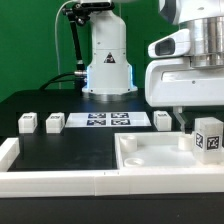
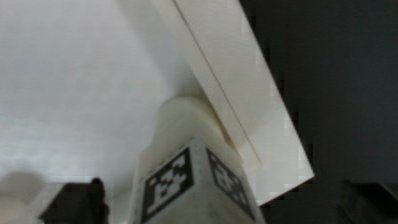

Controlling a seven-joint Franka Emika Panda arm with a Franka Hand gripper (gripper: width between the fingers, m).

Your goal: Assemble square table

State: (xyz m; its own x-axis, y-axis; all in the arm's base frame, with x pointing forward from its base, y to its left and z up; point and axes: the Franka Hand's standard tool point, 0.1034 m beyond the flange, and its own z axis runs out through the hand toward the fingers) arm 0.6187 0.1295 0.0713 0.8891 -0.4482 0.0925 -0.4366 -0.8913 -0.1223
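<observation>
Gripper (image 2: 214,203) jaws spread wide either side of an upright tagged leg (image 1: 207,135), not clamping it, leg standing on the square slab (image 1: 150,158), three other legs (image 1: 54,122) near the marker board (image 1: 105,121)

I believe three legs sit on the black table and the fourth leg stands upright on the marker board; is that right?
Not quite. The fourth leg stands upright on the square tabletop, towards the exterior view's right, not on the marker board, which carries only its tags. The exterior view shows this. The three other legs do sit on the black table.
</observation>
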